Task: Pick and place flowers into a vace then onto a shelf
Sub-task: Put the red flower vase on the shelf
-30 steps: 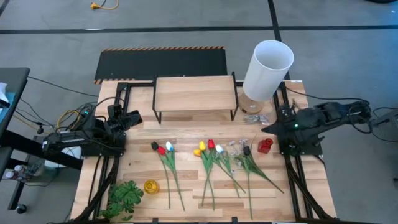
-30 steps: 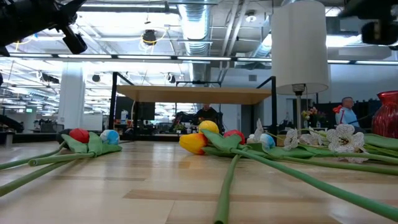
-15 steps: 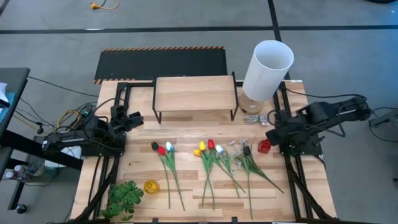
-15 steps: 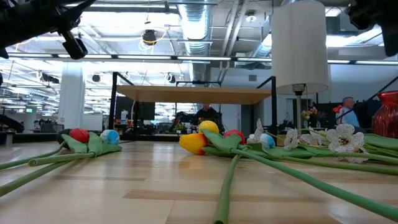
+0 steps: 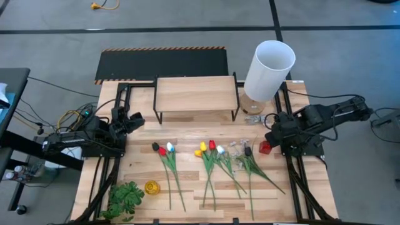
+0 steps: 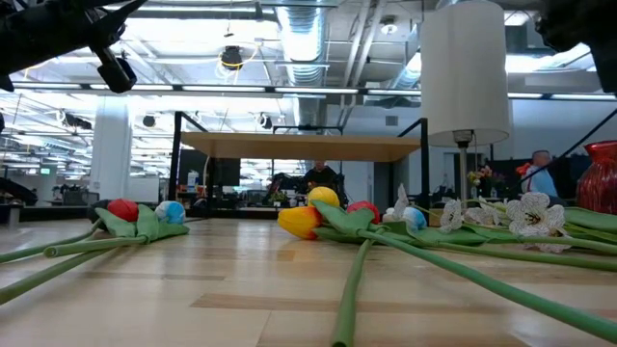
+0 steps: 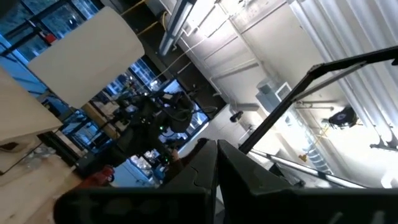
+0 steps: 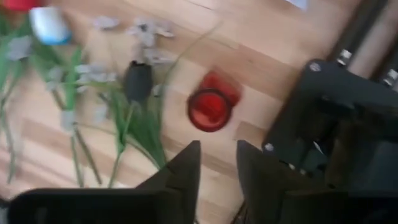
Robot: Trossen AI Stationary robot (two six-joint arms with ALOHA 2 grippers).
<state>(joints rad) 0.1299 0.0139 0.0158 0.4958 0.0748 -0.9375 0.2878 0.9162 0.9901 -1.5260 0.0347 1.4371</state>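
Currently at the approach step: right tool (image 8: 217, 162), fingers slightly parted and grasping nothing, hovers at right of frame above the red vase (image 8: 210, 109), flowers (image 5: 209, 156) lying mid-desk; next move calls for descending to grip.

Flowers (image 6: 328, 214) lie across the table (image 6: 241, 299) before the shelf (image 6: 299, 146).

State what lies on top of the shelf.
Nothing: the shelf top is bare wood. The flowers lie on the table in front. The table beneath its board is hidden from above.
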